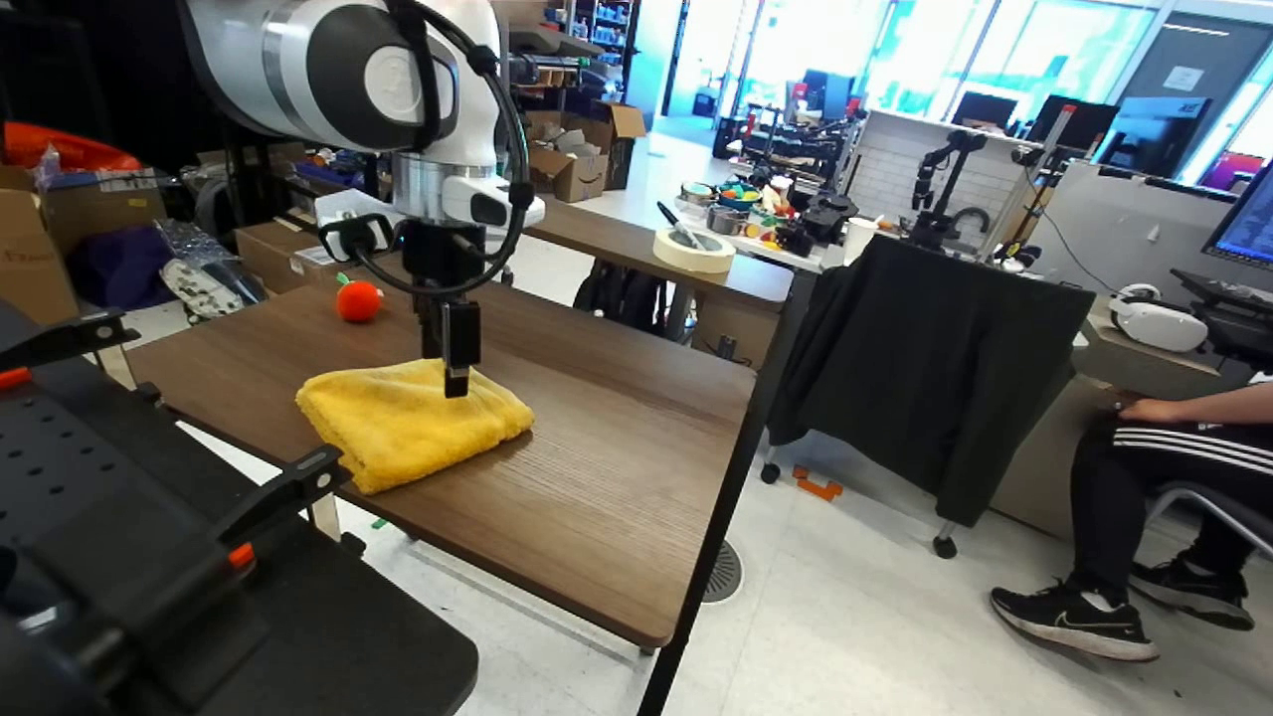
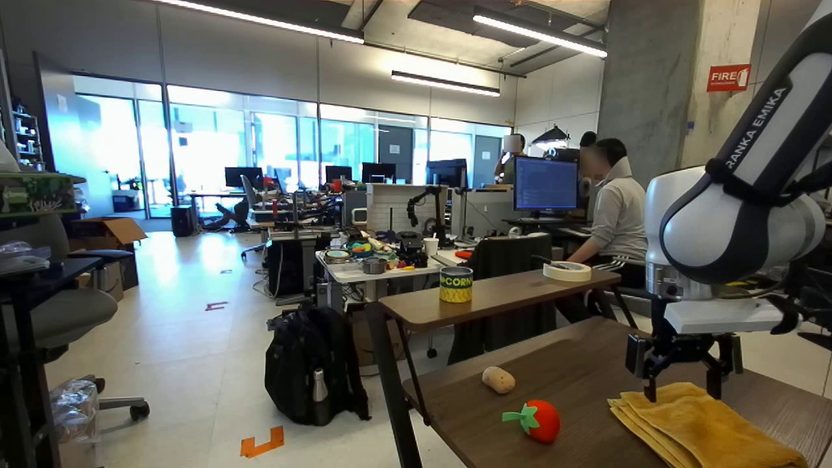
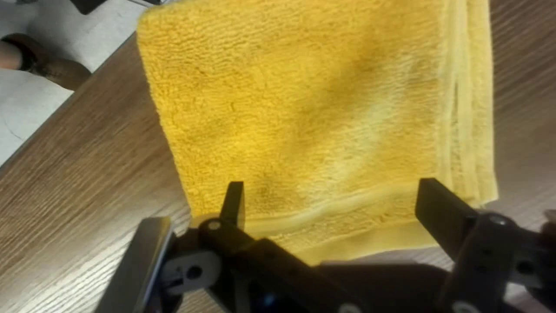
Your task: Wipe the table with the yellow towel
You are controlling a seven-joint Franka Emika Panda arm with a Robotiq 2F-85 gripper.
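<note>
The yellow towel [image 1: 408, 428] is laid folded on the wood-grained desk [image 1: 597, 497], with 1 corner at the desk's border; in the wrist view its stacked layers are shown along 1 side. Above the towel, the tool [image 2: 682, 389] is pointed downward, its 2 fingers [image 3: 445, 217] spread wide apart, and nothing is gripped between them. In the wrist view the fingertips are seen over the cloth, close to its banded end; whether the cloth is touched by them cannot be told. The tool is carried by a white and black arm [image 2: 679, 224].

Near the towel on the desk, a red tomato-like object [image 2: 546, 422] with green leaves is shown in both exterior views. Near it, in an exterior view, a tan, potato-like object [image 2: 498, 379] is seen. Above 1 long side of the desk a narrow wooden shelf [image 2: 510, 294] is held by dark supports. On it a roll of cream tape [image 1: 691, 262] is laid flat, with a marker [image 1: 681, 227] propped on it; in an exterior view an upright can [image 2: 456, 294] lettered "CORN" is shown there too.

Beyond the desk, a black backpack [image 2: 309, 364] is set on the floor [image 2: 195, 370], and a person [image 2: 617, 218] in a light top is seen seated before a lit monitor [image 2: 546, 184].
</note>
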